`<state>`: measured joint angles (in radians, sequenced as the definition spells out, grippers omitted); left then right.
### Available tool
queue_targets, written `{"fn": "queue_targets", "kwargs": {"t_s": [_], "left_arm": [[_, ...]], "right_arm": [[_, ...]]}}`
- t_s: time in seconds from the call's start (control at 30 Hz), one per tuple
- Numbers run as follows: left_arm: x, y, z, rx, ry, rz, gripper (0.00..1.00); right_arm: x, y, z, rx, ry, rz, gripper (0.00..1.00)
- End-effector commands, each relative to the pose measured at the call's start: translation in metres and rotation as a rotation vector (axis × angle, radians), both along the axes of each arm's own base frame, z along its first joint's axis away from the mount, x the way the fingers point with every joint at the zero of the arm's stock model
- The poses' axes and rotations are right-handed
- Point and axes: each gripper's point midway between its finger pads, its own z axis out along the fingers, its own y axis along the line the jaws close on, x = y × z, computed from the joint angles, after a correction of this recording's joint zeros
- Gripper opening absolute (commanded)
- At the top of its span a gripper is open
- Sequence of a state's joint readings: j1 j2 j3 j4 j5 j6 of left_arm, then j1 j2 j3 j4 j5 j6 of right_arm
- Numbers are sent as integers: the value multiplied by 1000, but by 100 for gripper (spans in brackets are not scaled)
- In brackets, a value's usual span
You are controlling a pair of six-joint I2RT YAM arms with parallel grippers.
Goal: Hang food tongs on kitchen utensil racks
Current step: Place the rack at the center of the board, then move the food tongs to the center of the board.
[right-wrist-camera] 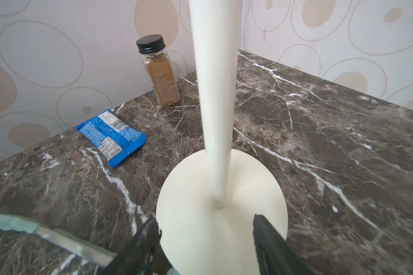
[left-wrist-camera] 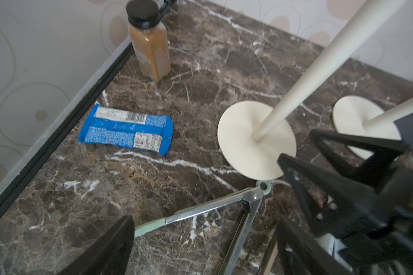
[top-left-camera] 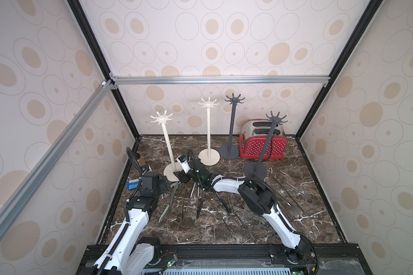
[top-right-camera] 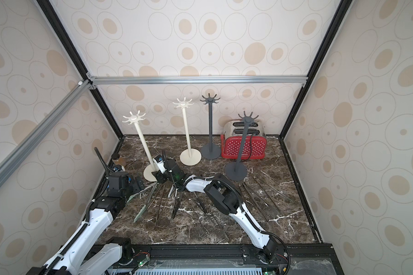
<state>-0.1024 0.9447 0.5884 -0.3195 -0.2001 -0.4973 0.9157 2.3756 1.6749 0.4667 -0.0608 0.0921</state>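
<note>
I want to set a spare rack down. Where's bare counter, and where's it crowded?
Bare marble between the spice jar, the back wall and the nearer cream rack; also the front corner by the right wall. Crowded: tongs fanned across mid-table.

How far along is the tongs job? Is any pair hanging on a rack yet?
Done: nothing; all four racks have bare hooks.
In hand: nothing. The right gripper is open over the near cream base, and the left gripper is open by the green-tipped tongs.
Left: all the tongs lie on the table.
</note>
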Motion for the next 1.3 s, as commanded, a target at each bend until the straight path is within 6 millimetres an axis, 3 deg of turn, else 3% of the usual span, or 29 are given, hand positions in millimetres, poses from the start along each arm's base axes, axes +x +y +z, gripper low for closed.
{"fn": "queue_targets", "kwargs": {"t_s": [0.0,0.07,0.17,0.23,0.47,0.73,1.0,1.27], "left_arm": [[4,-9,-7,-55,73,-3,85],[9,-15,-19,-76,138,-25,80],[20,-24,-34,-94,226,-62,58],[26,-27,-41,-100,267,-83,50],[37,-19,-44,-15,340,-98,57],[67,-10,-51,61,382,-83,56],[85,-9,-72,80,449,-90,56],[70,-9,-83,72,527,-92,56]], "right_arm": [[-7,-11,60,96,-67,-34,65],[-14,-25,64,83,-62,-52,65],[-25,-49,66,51,-37,-79,65],[-33,-64,67,22,-19,-92,65],[-58,-117,64,-79,36,-161,64],[-83,-158,59,-122,77,-196,61],[-99,-182,62,-139,99,-211,60],[-103,-197,66,-145,91,-244,60]]}}
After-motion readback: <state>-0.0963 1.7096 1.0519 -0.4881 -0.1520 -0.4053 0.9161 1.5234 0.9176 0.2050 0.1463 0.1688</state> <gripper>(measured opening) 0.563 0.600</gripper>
